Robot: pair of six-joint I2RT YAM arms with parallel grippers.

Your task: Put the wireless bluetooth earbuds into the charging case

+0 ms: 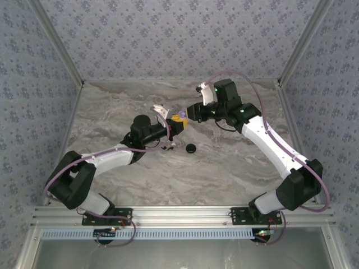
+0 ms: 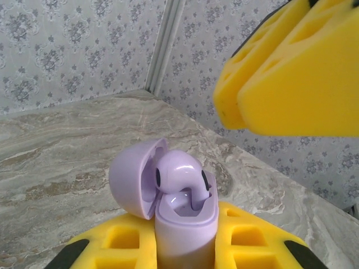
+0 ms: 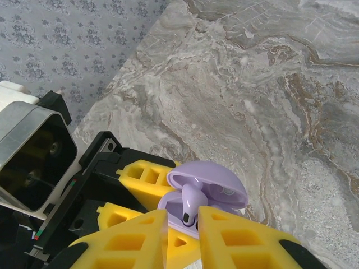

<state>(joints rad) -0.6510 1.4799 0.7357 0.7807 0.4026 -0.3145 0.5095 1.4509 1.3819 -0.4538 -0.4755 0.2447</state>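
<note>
A pale lilac earbud [image 2: 178, 172] sits in the open well of the charging case [image 2: 185, 224], its rounded head leaning toward the flipped-back lid [image 2: 130, 178] and its stem down in the cavity; whether it is fully seated cannot be told. The case stands upright, clenched at its base between the left arm's yellow fingers [image 2: 120, 242]. From above it shows near the middle of the marble counter [image 1: 241, 168], a little toward the far side, and it appears to be held clear of the stone. The right arm's fingers [image 3: 132, 246] hang just beside the case, to its right and tilted toward it. They stand a narrow gap apart and grasp nothing, and from the right wrist the earbud and lid appear just beyond their tips. A black round disc [image 1: 191, 148] lies on the counter nearer the arm bases, close to a few small dark pieces [image 1: 167, 149] on its left. Patterned wallpaper [image 1: 168, 39] lines the walls around the counter.
</note>
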